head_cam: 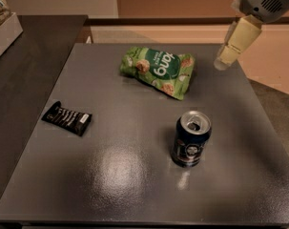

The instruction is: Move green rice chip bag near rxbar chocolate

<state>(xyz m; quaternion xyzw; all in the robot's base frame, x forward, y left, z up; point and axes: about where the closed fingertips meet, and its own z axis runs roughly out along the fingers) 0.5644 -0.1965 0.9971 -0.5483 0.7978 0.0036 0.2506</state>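
Camera view: gripper (226, 56) hovers over the grey counter (134, 175) at its far right edge, touching nothing; spread or closed, cannot tell.

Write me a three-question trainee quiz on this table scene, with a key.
1. True or false: the gripper is touching the bag.
2. Which thing lies nearest the left edge of the table? A) can B) bar C) bag
3. Short answer: is the can upright or on its side?

Key
1. False: the gripper hangs by the table's far right corner, apart from the bag.
2. B
3. Upright
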